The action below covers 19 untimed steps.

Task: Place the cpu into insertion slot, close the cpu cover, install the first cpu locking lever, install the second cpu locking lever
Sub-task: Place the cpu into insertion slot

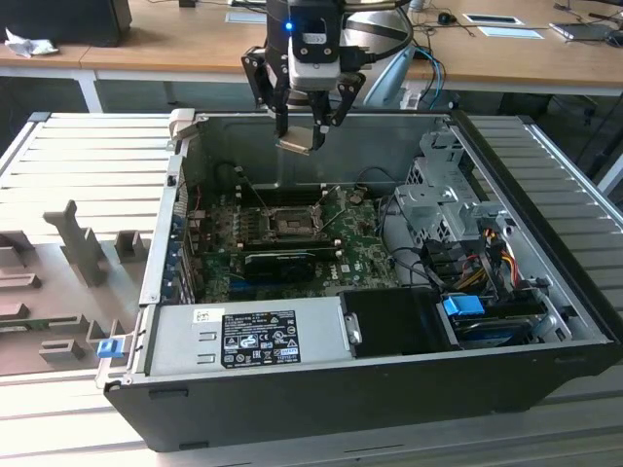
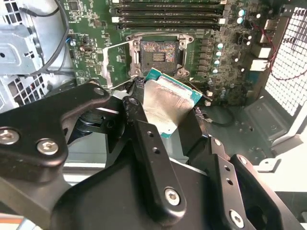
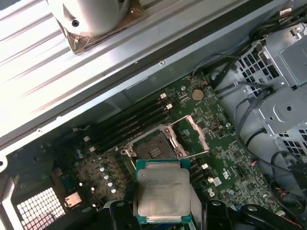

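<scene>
Exterior view: the black robot gripper [image 1: 304, 129] hangs above the open black computer case [image 1: 389, 413]. It is clamped on the flat square silver-topped cpu [image 1: 300, 143], well above the empty square socket [image 1: 287, 222], probably for clearance

Second wrist view: the fingers [image 2: 139, 122] pinch the chip by opposite edges, apparently so that its underside is free

First wrist view: the silvery hinged cpu cover [image 3: 197, 136] stands swung open beside the socket, exposing the slot

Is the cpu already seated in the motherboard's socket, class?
No: the gripper holds the cpu clear of the socket, whose contacts lie bare in the first wrist view.
</scene>
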Available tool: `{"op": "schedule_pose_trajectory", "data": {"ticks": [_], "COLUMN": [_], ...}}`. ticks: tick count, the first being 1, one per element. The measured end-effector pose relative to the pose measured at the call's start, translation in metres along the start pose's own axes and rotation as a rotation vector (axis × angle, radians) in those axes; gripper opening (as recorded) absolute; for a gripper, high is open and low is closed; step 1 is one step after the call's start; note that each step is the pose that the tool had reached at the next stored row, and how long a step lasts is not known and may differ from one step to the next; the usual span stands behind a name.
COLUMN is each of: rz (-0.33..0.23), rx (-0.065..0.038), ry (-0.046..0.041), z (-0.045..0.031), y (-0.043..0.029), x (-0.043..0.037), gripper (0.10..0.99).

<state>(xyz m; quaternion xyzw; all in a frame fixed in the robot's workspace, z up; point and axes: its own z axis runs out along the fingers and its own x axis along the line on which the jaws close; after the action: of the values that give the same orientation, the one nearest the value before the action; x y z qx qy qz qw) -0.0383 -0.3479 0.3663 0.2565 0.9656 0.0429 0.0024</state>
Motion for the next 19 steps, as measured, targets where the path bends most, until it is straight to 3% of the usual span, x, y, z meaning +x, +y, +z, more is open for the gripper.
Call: {"op": "schedule_pose_trajectory", "data": {"ticks": [19], "rz": [0.138], "rx": [-0.002], "ry": [-0.0117], "z": [0.0001], "y": [0.0000], "x": [0.0000], "gripper": [0.529]}}
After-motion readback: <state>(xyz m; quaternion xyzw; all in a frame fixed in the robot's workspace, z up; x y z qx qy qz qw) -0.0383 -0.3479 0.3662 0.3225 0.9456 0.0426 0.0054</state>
